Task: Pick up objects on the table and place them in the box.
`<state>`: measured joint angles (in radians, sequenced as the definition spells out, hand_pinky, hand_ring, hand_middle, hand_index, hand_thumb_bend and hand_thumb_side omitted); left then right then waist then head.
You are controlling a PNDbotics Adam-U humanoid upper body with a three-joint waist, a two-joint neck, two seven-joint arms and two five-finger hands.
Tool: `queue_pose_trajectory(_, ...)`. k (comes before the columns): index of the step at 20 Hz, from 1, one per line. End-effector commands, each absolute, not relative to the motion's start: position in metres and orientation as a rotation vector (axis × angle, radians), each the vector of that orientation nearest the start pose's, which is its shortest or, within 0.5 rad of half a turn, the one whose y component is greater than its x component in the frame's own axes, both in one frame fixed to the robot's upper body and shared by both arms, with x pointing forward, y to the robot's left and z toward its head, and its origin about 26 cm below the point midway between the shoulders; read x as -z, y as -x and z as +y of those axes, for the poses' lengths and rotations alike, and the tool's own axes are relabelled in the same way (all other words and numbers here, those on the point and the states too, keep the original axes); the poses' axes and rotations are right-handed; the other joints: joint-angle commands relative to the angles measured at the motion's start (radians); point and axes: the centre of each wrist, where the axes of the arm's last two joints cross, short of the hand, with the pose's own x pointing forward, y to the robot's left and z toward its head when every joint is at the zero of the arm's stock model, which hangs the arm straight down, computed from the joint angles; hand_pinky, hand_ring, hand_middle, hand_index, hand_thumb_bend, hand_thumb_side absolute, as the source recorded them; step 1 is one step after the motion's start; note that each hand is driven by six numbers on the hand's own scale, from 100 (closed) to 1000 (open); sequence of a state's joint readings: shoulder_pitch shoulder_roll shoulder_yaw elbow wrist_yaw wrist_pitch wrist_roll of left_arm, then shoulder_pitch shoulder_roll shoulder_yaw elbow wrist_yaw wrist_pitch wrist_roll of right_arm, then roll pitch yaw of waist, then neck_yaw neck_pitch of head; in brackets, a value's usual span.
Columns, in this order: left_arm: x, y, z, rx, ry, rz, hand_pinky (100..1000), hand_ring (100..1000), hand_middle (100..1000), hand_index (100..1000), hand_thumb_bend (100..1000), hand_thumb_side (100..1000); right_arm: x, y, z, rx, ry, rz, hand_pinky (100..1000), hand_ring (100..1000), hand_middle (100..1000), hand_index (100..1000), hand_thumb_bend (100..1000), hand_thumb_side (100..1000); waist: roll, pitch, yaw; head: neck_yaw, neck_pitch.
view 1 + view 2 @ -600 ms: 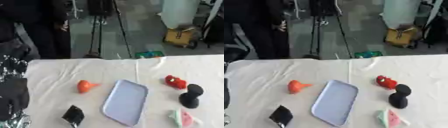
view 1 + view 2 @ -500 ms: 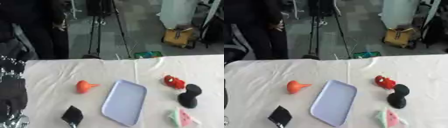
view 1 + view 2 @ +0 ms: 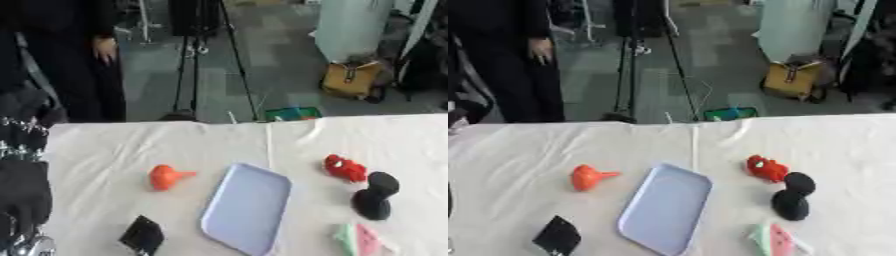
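A lavender tray [image 3: 247, 206], the box here, lies in the middle of the white-clothed table [image 3: 114, 145]. Left of it lies an orange funnel [image 3: 166, 176], and a small black object [image 3: 143, 234] sits near the front. To the tray's right are a red toy [image 3: 345, 168], a black dumbbell-shaped object [image 3: 374, 196] and a watermelon-slice toy [image 3: 361, 240]. My left arm and hand [image 3: 23, 200] show as a black and silver mass at the left edge of the left eye view, apart from every object. My right hand shows in neither view.
Beyond the table's far edge stand a tripod [image 3: 203, 55], a person in dark clothes [image 3: 79, 55], a yellow bag [image 3: 352, 80] and a green item on the floor [image 3: 293, 113].
The whole picture has shifted slightly, so the camera moved. Nothing on the table has changed place, and my left arm stays at the left edge.
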<state>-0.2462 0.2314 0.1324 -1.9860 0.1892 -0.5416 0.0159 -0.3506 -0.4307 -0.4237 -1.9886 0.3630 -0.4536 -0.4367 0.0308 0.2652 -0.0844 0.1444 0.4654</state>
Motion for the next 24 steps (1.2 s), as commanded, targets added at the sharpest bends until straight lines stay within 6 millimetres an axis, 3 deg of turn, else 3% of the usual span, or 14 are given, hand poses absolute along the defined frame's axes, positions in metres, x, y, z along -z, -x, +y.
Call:
queue_pose_trajectory(1,-0.189,-0.294,0.285,-0.108,-0.02,3.491,816,888,809,864,207,1000,-0.286,-0.276,-0.37,0.182,-1.282,2.901,747,879,887,910,100,888,-0.005,-0.021,0.001,0.025,0.026)
queue_pose_trajectory(9,-0.19,-0.295,0.282,-0.116,-0.057,3.507,804,863,786,839,199,1000,-0.32,-0.282,-0.358,0.509,-1.337,2.829,736,872,881,895,100,831,-0.016,-0.029,0.004,0.043,0.064)
queue_pose_trajectory(16,-0.19,-0.295,0.28,-0.141,-0.093,3.523,799,853,773,829,194,1000,-0.35,-0.306,-0.363,0.87,-1.323,2.68,749,867,876,881,100,843,-0.021,-0.043,0.007,0.028,0.088)
queue_pose_trajectory(20,-0.189,-0.295,0.28,-0.157,-0.103,3.529,797,848,767,821,191,1000,-0.359,-0.318,-0.367,1.078,-1.32,2.559,687,828,847,873,164,850,-0.021,-0.05,0.008,0.017,0.092)
queue_pose_trajectory(21,-0.189,-0.295,0.28,-0.16,-0.105,3.53,791,833,747,802,183,1000,-0.36,-0.321,-0.368,1.124,-1.326,2.529,647,800,829,871,224,864,-0.022,-0.051,0.008,0.016,0.091)
queue_pose_trajectory(24,-0.188,-0.295,0.279,-0.186,-0.114,3.539,787,827,738,792,179,1000,-0.361,-0.329,-0.369,1.338,-1.362,2.387,651,795,817,865,234,876,-0.024,-0.056,0.008,0.01,0.082)
